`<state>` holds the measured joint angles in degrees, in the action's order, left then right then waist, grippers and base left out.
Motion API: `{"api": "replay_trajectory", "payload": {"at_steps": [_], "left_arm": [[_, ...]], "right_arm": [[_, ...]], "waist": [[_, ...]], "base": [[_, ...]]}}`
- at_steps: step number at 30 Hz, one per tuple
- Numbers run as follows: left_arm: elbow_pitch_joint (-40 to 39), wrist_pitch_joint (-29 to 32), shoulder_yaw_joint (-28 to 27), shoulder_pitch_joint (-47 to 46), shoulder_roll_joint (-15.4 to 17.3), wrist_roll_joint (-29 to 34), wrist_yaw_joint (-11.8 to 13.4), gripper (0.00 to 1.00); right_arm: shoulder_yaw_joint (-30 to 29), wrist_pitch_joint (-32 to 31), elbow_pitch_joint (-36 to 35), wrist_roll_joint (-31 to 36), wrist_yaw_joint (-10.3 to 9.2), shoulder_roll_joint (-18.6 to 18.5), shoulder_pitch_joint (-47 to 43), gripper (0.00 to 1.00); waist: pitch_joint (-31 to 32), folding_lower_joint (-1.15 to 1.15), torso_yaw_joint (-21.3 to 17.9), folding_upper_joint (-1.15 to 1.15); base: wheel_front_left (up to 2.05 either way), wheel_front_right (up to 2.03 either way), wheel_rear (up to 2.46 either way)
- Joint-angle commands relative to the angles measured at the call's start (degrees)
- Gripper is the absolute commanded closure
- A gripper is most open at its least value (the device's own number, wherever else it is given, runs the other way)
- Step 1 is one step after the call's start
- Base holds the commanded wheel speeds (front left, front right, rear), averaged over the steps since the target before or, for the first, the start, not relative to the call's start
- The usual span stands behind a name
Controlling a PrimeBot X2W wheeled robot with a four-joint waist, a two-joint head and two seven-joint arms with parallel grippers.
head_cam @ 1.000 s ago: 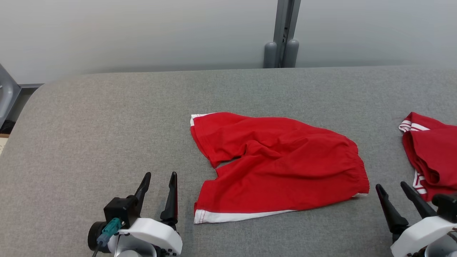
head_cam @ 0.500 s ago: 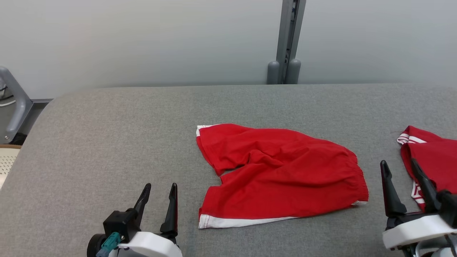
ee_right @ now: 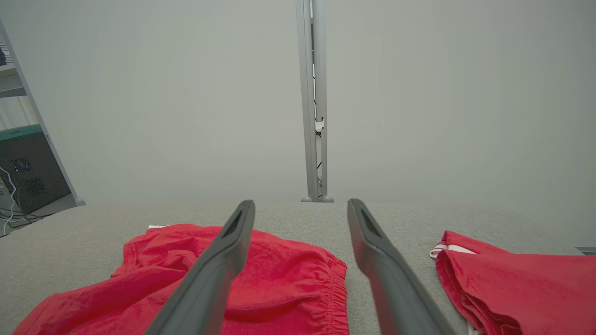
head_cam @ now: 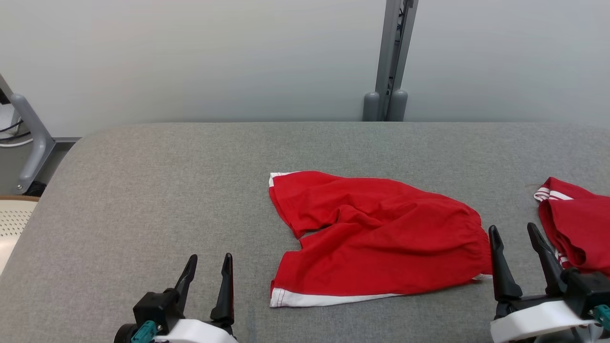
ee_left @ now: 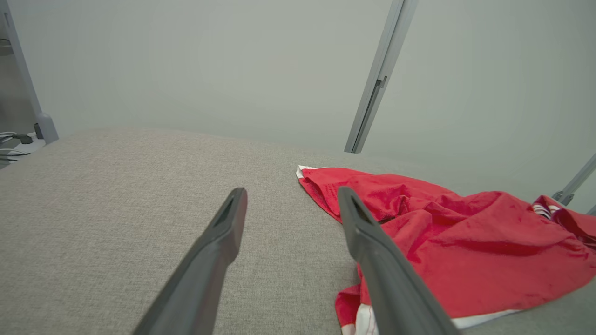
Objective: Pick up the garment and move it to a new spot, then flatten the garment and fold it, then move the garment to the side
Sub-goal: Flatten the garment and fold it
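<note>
The garment [head_cam: 376,238] is a pair of red shorts with white hems, lying loosely spread and wrinkled on the grey table [head_cam: 167,190], waistband to the right. It also appears in the left wrist view [ee_left: 465,242] and the right wrist view [ee_right: 279,274]. My left gripper [head_cam: 207,267] hovers open at the lower left, a short way left of the lower leg hem, empty. My right gripper [head_cam: 514,233] stands open just right of the waistband, holding nothing. Between its fingers [ee_right: 223,260] I see table and waistband.
A second red garment with white stripes [head_cam: 576,224] lies at the table's right edge, close behind my right gripper, and shows again as a red heap [ee_right: 521,288]. A grey post [head_cam: 391,62] stands behind the table. The table's rounded left corner [head_cam: 71,157] drops off toward a pale chair [head_cam: 12,224].
The head camera has tilted up, so the whole scene sits lower. My right gripper has shifted left, closer to the waistband. The garment lies as before.
</note>
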<state>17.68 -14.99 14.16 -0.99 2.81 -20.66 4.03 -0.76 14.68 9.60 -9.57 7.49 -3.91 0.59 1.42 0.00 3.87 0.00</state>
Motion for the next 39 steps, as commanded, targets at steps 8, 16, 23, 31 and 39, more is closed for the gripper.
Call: {"api": "replay_trajectory", "payload": {"at_steps": [8, 16, 23, 31, 39], "left_arm": [[-0.37, -0.25, -0.11, 0.14, 0.21, 0.19, -0.19, 0.00], [3.13, 0.47, 2.47, -0.76, 0.24, 1.13, -1.22, 0.00], [8.73, 5.67, 7.53, -2.64, 0.47, 2.19, -5.22, 0.00], [13.93, 6.29, 9.30, -5.49, 0.40, 0.61, -7.80, 0.00], [18.92, 4.82, 9.44, -8.37, 0.44, -0.59, -8.59, 0.00]], "right_arm": [[0.26, 0.62, 0.76, 0.53, 0.01, 0.38, 0.35, 0.00], [0.58, 0.61, 1.46, 0.38, 0.01, 0.49, 0.91, 0.00], [1.24, 0.59, 2.59, 0.16, 0.01, 0.47, 1.53, 0.00], [1.08, 0.61, 3.27, 0.12, 0.01, 0.06, 2.54, 0.00], [0.82, 0.61, 3.46, 0.07, 0.01, -0.09, 3.37, 0.00]], "waist": [[-0.02, 0.00, -0.28, 0.00], [-0.49, 0.00, -0.56, 0.00], [-1.32, 0.00, -1.84, 0.00], [-2.97, 0.00, -4.37, 0.00], [-4.41, 0.00, -6.05, 0.00]], "base": [[0.00, 0.00, 0.00], [0.00, 0.00, 0.00], [0.00, 0.00, 0.00], [0.00, 0.00, 0.00], [0.00, 0.00, 0.00]]}}
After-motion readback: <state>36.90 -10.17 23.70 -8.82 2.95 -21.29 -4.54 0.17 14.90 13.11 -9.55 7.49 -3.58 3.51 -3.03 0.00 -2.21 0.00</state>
